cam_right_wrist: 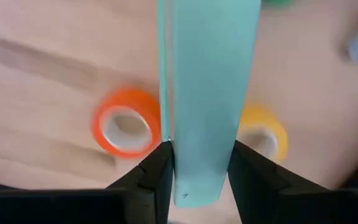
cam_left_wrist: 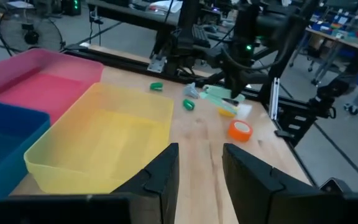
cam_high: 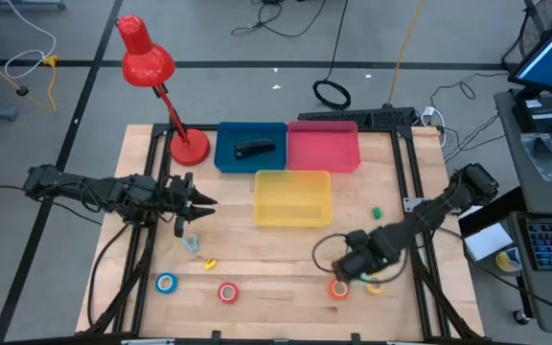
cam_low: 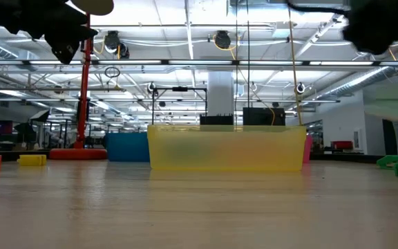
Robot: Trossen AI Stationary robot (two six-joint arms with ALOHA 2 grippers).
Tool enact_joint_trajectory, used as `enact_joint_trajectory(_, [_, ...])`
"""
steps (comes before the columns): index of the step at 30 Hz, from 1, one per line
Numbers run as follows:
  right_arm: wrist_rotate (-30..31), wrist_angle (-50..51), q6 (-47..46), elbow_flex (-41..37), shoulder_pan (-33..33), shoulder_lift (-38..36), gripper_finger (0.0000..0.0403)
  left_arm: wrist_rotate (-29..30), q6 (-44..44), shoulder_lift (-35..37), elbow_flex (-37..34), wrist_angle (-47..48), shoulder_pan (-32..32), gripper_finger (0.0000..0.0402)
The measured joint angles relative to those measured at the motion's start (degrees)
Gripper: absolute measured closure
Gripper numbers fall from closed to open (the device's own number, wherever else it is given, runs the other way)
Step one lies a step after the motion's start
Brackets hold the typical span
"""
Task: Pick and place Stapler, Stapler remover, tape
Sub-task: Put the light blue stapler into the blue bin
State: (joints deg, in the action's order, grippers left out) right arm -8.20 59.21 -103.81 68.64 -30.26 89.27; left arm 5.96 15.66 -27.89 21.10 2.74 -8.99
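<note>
The right hand (cam_right_wrist: 197, 171) fills the foreground of its own wrist view, clenched on a pale teal stapler (cam_right_wrist: 207, 93) that stands up between its two dark fingers (cam_right_wrist: 157, 174). Beneath it on the wooden tabletop (cam_right_wrist: 36, 81) lie the orange tape roll (cam_right_wrist: 124, 129) on one side of the stapler and the yellow tape roll (cam_right_wrist: 267, 134) on the other. From above, this hand (cam_high: 357, 268) hangs over the tabletop's near right part, just above the orange roll (cam_high: 339, 288). The red tape roll (cam_high: 227, 291) and the blue tape roll (cam_high: 167, 283) lie farther left along the near edge, well apart from each other. The left hand (cam_high: 199, 203) hovers to the left of the yellow bin (cam_high: 293, 198), its fingers (cam_left_wrist: 163, 174) partly closed with a gap between them. Behind the yellow bin stand a blue bin (cam_high: 250, 147), holding a black object, and a pink bin (cam_high: 323, 147)
</note>
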Motion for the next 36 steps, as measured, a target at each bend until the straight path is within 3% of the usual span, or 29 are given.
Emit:
enact_joint_trajectory(6, [2.5, -2.9, 14.8, 0.0, 8.7, 0.0, 0.0282, 0.3, -0.6, 0.0, 0.0, 0.0, 0.0, 0.0279])
enact_joint_trajectory(11, [3.6, -5.7, 31.6, 0.0, 17.4, 0.0, 0.0282, 5.0, -0.3, -0.2, 0.0, -0.4, 0.0, 0.0279])
enact_joint_trajectory(20, [1.1, -18.2, 56.4, 0.1, 33.0, -0.2, 0.0282, 8.5, -4.7, -6.9, 0.0, -15.8, 0.0, 0.0279])
enact_joint_trajectory(30, [1.8, -21.2, 69.2, 7.9, 39.9, 0.0, 0.0282, 9.6, -2.0, -20.9, 0.2, -28.5, 0.6, 0.0279])
enact_joint_trajectory(36, [4.3, -23.5, 73.4, 11.8, 40.4, 0.0, 0.0282, 9.2, -5.7, -26.0, 4.8, -29.4, 3.5, 0.0279])
